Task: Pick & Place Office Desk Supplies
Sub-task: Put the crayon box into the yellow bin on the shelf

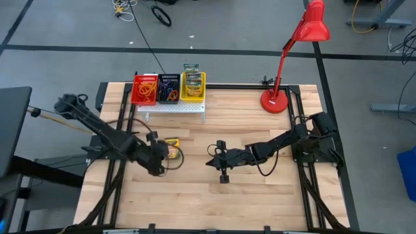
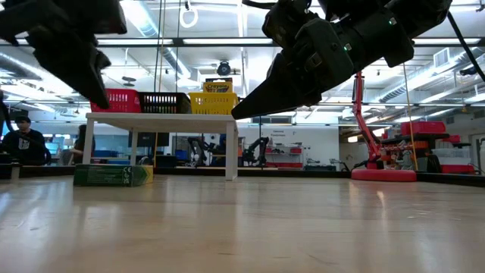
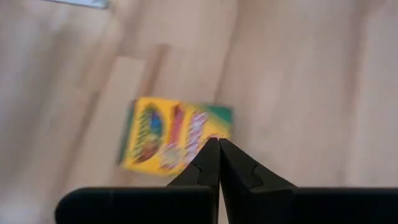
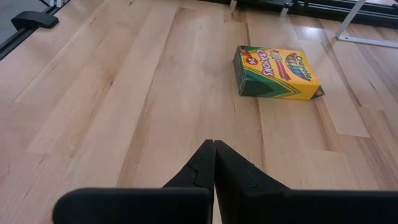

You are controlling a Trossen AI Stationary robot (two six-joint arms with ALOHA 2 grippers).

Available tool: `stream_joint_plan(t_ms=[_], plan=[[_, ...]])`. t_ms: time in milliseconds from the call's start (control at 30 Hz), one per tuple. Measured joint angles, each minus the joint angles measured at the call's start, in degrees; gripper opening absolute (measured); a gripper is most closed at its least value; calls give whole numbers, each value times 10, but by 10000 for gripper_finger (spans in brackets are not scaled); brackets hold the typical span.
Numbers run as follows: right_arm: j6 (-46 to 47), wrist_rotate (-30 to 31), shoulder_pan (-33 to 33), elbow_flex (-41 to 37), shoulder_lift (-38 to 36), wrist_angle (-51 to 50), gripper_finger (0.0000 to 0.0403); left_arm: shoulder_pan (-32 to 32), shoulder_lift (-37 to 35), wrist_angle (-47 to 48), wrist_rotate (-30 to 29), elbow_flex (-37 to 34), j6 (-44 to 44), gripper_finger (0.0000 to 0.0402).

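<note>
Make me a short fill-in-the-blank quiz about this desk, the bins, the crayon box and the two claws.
1. The crayon box on the table lies flat in front of the white stand, beside the ____ claw.
2. Both that claw and the right claw have their fingers ____.
3. Of the three bins on the stand, the black bin sits in the ____.
4. The lamp at the table's back right is coloured ____.

Missing words: left; shut; middle; red

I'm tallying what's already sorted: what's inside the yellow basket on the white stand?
The yellow basket holds a crayon box standing up above its rim; anything lower is hidden by the walls.
</note>
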State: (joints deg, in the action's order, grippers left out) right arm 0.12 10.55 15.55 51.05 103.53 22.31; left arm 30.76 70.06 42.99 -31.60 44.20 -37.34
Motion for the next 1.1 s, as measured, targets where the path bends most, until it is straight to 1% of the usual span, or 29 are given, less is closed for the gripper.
stream_joint_plan(t_ms=[100,200,300,467,633,833,900,1000,1100], plan=[[0,0,0,0,0,0,6,-17,-49,-102,38,-57,16,4],[0,0,0,0,0,0,6,-45,-85,-151,93,-92,25,7],[0,0,0,0,0,0,6,-87,-113,-149,144,-102,29,17],[0,0,0,0,0,0,6,-151,-121,-100,186,-105,38,52],[0,0,0,0,0,0,6,-193,-86,-97,226,-105,96,102],[0,0,0,0,0,0,6,-248,-26,-120,213,-105,142,162],[0,0,0,0,0,0,6,-266,-3,-124,219,-105,158,178],[0,0,0,0,0,0,6,-276,32,-145,279,-105,189,189],[0,0,0,0,0,0,6,-269,65,-167,305,-101,196,187]])
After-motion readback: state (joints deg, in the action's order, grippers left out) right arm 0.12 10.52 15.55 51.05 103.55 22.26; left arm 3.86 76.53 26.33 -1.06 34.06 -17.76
